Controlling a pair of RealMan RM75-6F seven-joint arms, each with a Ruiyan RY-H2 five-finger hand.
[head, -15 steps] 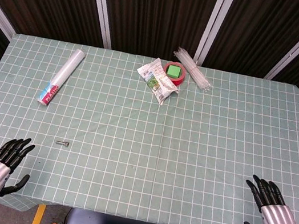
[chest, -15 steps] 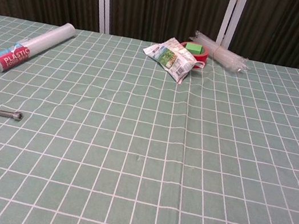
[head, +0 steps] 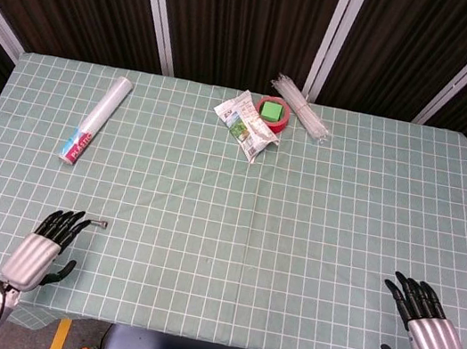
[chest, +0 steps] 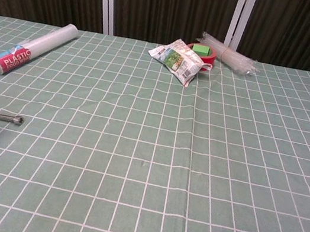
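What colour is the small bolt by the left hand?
The bolt is plain metallic silver-grey; the chest view shows it best, just ahead of the left hand.

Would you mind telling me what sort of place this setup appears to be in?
Probably a lab test bench: a table in a green checked cloth, dark panelled screens behind, and assorted props like a plastic wrap roll and a bolt.

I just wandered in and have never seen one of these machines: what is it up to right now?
The robot's left hand hovers open just beside a small bolt on the green checked tablecloth, fingertips close to it but holding nothing. Its right hand rests open near the other corner. A roll of plastic wrap, a snack packet and a red tape roll lie farther back.
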